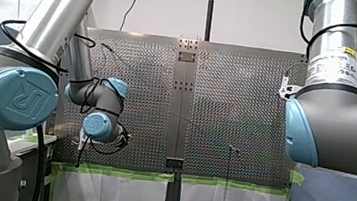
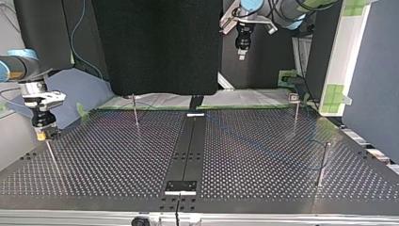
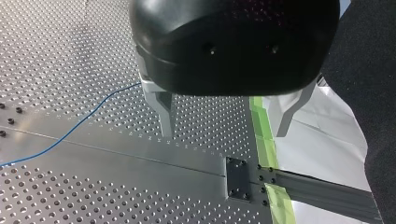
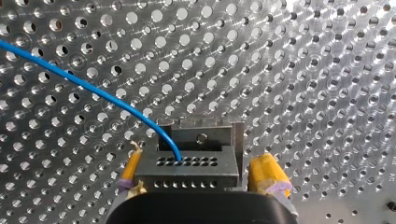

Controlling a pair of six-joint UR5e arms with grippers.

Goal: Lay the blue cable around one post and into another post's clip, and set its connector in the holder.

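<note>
In the right wrist view the black connector (image 4: 187, 168) rests against a grey metal holder (image 4: 201, 133) on the perforated plate. The blue cable (image 4: 93, 91) leaves its top and curves away. My right gripper (image 4: 198, 175) is open, its yellow pads (image 4: 267, 175) flanking the connector, one with a small gap. In the top view that gripper (image 2: 43, 132) hangs over a thin post (image 2: 52, 160) at the left. My left gripper (image 3: 224, 126) is open and empty above the plate, beside the cable (image 3: 74, 128). It hangs high at the back in the top view (image 2: 242, 51).
Three more thin posts stand on the plate: one at the back left (image 2: 135, 112), one at the back right (image 2: 296, 115), and one at the right (image 2: 323, 162). A dark centre rail (image 2: 188, 150) splits the plate. Green tape (image 3: 261, 135) marks its edge.
</note>
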